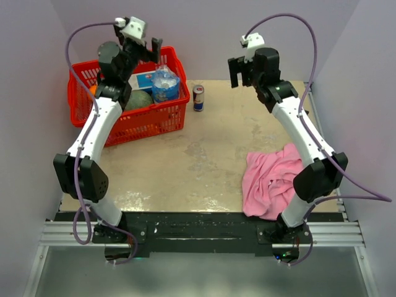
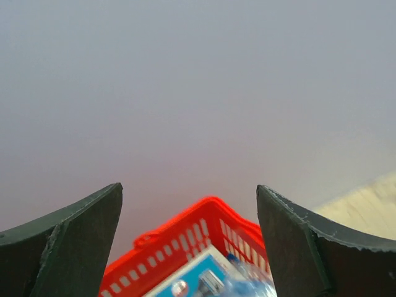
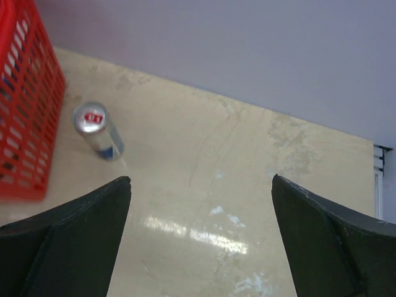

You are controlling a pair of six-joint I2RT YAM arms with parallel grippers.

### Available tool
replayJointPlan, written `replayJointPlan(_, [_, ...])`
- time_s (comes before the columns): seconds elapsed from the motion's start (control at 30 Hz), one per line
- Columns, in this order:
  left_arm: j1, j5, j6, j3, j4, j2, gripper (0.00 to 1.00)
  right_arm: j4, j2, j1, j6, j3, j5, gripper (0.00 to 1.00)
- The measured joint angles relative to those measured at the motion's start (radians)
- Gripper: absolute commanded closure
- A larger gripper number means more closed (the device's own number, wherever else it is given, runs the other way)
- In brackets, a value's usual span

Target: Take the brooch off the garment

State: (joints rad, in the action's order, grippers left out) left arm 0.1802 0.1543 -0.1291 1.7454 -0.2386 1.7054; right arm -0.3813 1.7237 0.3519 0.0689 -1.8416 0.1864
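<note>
Now, nearest you, the garment [image 1: 272,179] lies crumpled on the counter [image 1: 185,167], pink and wrinkly, well right of the red basket [image 1: 154,120] and closer in, against the right arm's lower link. The brooch is too small to make out in its folds. Farther off, your left hand [image 2: 189,192] hangs raised over the basket, fingers spread wide, holding nothing. Your right hand [image 3: 201,182] is raised to the basket's right, beyond the can [image 1: 198,98], equally wide and bare.

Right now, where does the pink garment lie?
In the top view the pink garment lies on the near right side of the table, against the right arm, far from the red basket.
</note>
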Motion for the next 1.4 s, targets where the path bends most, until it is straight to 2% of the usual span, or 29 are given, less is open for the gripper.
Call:
replayJointPlan(0.03, [0.009, 0.051, -0.017, -0.035, 0.020, -0.020, 0.19, -0.010, -0.012, -0.001, 0.022, 0.031, -0.016, 0.03])
replayJointPlan(0.13, [0.043, 0.190, -0.097, -0.173, 0.082, -0.088, 0.36, -0.043, -0.063, 0.000, 0.094, 0.143, -0.052, 0.02])
replayJointPlan(0.2, [0.071, 0.281, -0.180, -0.277, 0.160, -0.135, 0.66, -0.058, -0.113, 0.000, 0.139, 0.238, -0.055, 0.03])
replayJointPlan(0.23, [0.081, 0.315, -0.217, -0.325, 0.196, -0.154, 0.88, -0.069, -0.135, 0.000, 0.158, 0.278, -0.055, 0.04])
replayJointPlan(0.27, [0.090, 0.341, -0.255, -0.367, 0.230, -0.168, 0.97, -0.084, -0.157, -0.001, 0.177, 0.316, -0.055, 0.06])
replayJointPlan(0.3, [0.095, 0.359, -0.285, -0.404, 0.261, -0.177, 1.00, -0.088, -0.168, -0.001, 0.187, 0.336, -0.055, 0.08])
replayJointPlan(0.37, [0.096, 0.370, -0.335, -0.454, 0.305, -0.179, 1.00, -0.100, -0.185, -0.003, 0.205, 0.368, -0.058, 0.11])
replayJointPlan(0.4, [0.093, 0.373, -0.365, -0.479, 0.298, -0.177, 1.00, -0.105, -0.190, -0.005, 0.211, 0.376, -0.065, 0.17])
replayJointPlan(0.5, [0.079, 0.373, -0.378, -0.481, 0.299, -0.182, 1.00, -0.116, -0.193, -0.012, 0.223, 0.379, -0.096, 0.24])
replayJointPlan(0.63, [0.005, 0.395, -0.351, -0.467, 0.319, -0.161, 1.00, -0.140, -0.191, -0.022, 0.233, 0.379, -0.138, 0.27])
replayJointPlan(0.73, [-0.075, 0.397, -0.327, -0.433, 0.303, -0.119, 1.00, -0.151, -0.188, -0.031, 0.245, 0.379, -0.157, 0.27])
replayJointPlan(0.87, [-0.190, 0.360, -0.322, -0.463, 0.349, -0.105, 1.00, -0.178, -0.178, -0.055, 0.255, 0.379, -0.182, 0.23])
replayJointPlan(0.97, [-0.235, 0.359, -0.327, -0.470, 0.393, -0.144, 1.00, -0.198, -0.164, -0.073, 0.265, 0.379, -0.191, 0.21])
replayJointPlan(1.07, [-0.222, 0.362, -0.324, -0.467, 0.423, -0.206, 1.00, -0.206, -0.145, -0.079, 0.272, 0.378, -0.208, 0.21])
replayJointPlan(1.27, [-0.098, 0.438, -0.415, -0.431, 0.601, -0.339, 1.00, -0.238, -0.118, -0.079, 0.351, 0.389, -0.253, 0.23])
replayJointPlan(1.4, [-0.135, 0.447, -0.545, -0.562, 0.750, -0.441, 1.00, -0.288, -0.134, -0.088, 0.430, 0.417, -0.265, 0.23])
